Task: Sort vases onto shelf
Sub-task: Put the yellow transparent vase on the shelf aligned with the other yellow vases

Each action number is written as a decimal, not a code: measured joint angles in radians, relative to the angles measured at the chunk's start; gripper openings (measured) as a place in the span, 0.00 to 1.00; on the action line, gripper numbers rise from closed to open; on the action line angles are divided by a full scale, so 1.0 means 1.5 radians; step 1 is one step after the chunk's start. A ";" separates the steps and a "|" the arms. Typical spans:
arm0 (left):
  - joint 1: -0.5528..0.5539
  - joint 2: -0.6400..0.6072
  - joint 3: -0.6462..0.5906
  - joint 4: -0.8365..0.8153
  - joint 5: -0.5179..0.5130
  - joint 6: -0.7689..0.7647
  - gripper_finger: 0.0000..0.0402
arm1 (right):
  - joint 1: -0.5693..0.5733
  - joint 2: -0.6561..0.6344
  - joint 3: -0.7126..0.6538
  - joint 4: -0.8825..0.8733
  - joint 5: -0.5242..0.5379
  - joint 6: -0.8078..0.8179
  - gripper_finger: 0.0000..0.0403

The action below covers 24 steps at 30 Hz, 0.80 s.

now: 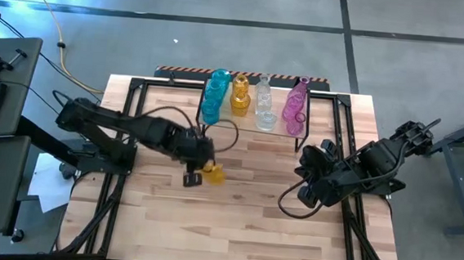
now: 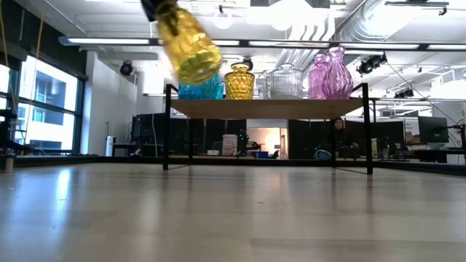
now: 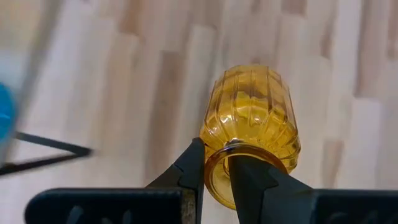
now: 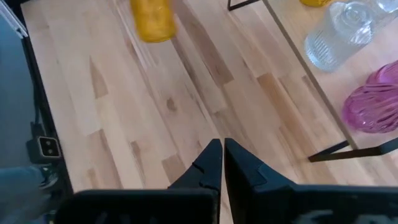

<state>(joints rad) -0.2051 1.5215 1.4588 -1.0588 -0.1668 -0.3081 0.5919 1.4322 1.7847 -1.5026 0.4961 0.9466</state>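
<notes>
Yellow vase (image 3: 252, 124) pinched at its neck in left tool (image 3: 216, 171), lifted off worktop (image 1: 243, 204), tilted, body pointing away from fingers. Just in front of shelf (image 1: 253, 123), nearest its cyan section. Right tool (image 4: 217, 163) closed, empty, waiting at right.

Low view crops the yellow vase (image 2: 188, 42) at its neck; only its pincer's tips are in frame

no readable text, labels, brands, numbers or signs anywhere in view
</notes>
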 joint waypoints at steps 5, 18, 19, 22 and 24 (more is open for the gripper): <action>0.044 0.000 0.038 0.006 -0.044 0.043 0.11 | 0.000 0.000 0.000 0.004 -0.002 0.030 0.00; 0.156 0.001 0.102 0.012 -0.053 0.188 0.11 | -0.042 0.074 0.000 0.150 0.083 0.032 0.00; 0.161 0.001 0.106 0.012 -0.053 0.197 0.11 | -0.044 0.083 0.000 0.163 0.118 0.041 0.00; 0.177 0.001 0.113 0.012 -0.053 0.214 0.11 | -0.044 0.100 0.000 0.184 0.208 0.085 0.00; 0.188 0.001 0.113 0.011 -0.053 0.222 0.11 | -0.044 0.109 0.000 0.186 0.227 0.117 0.00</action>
<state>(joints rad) 0.0765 1.5223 1.6283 -1.0424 -0.2459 0.0246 0.5259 1.5962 1.7851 -1.2232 0.8369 1.1221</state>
